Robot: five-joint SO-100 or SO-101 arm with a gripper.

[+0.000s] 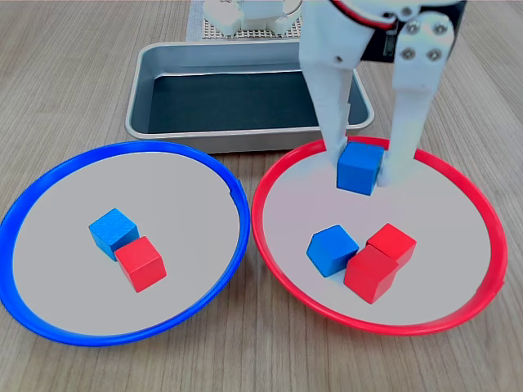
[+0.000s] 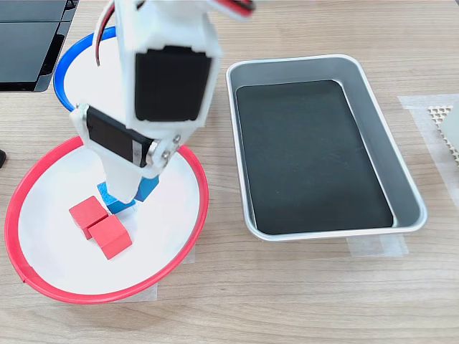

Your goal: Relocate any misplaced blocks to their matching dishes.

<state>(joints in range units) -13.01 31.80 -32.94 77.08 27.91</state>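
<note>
While the gripper [image 1: 361, 167] pinches a blue block [image 1: 359, 167] between its fingers at the far side of the red-rimmed dish [image 1: 270, 245], the pick-up step is in hand. Next it should lift and cross to the blue-rimmed dish [image 1: 49, 175], clearing both rims and the blocks lying there; the grey tray [image 1: 163, 65] behind stays aside.

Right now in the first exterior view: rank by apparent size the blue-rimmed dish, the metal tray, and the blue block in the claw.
1. blue-rimmed dish, widest in frame, though nearer the camera.
2. metal tray, partly hidden behind the arm, so its lead over nothing but the block is sure.
3. blue block in the claw, by far the smallest.
</note>
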